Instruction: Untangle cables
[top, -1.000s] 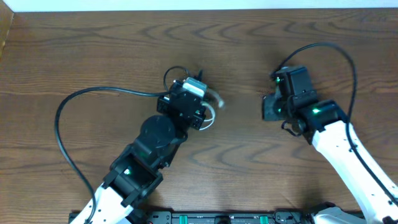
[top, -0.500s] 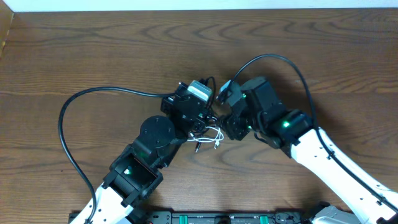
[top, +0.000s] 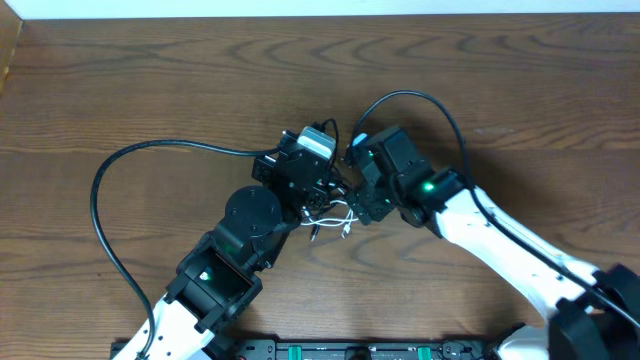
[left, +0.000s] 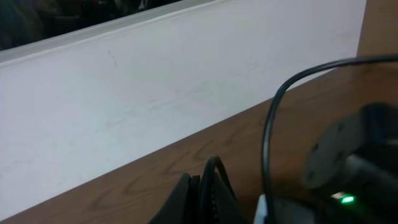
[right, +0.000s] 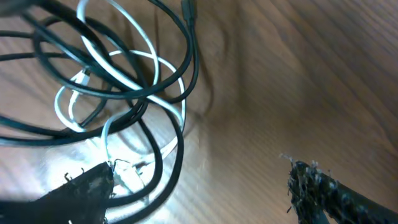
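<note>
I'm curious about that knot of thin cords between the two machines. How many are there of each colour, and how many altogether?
black cord: 1, looped over itself several times as far as the close view shows
white cord: 1, threaded through the black loops
Total: 2

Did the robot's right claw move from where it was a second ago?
Yes. The right gripper swung left across the brown wooden table, from its right half to the middle, right beside the tangled black and white cables.
</note>
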